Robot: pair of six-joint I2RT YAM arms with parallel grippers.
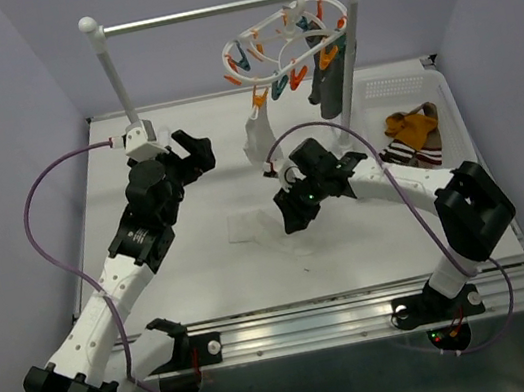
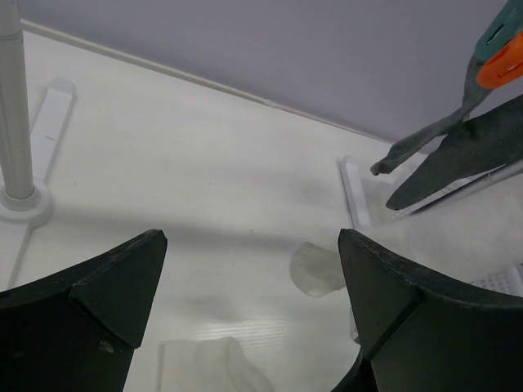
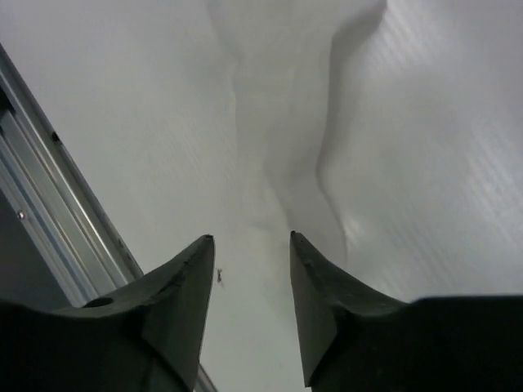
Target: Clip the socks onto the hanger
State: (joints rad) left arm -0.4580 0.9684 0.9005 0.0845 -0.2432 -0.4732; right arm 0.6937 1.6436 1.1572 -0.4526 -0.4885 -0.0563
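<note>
I've just let go: right gripper (image 1: pixel 293 214), jaws parted, over probably a white sock (image 1: pixel 249 227) (left gripper (image 1: pixel 195 152) wide, empty); moving away next.

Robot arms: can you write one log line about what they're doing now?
left gripper open, empty | right gripper open, pointing at loose sock on table | hanger holds grey sock, hung white sock

grey sock (image 2: pixel 466 155): cut off right | white sock (image 3: pixel 282 122): probably, top cropped
</note>
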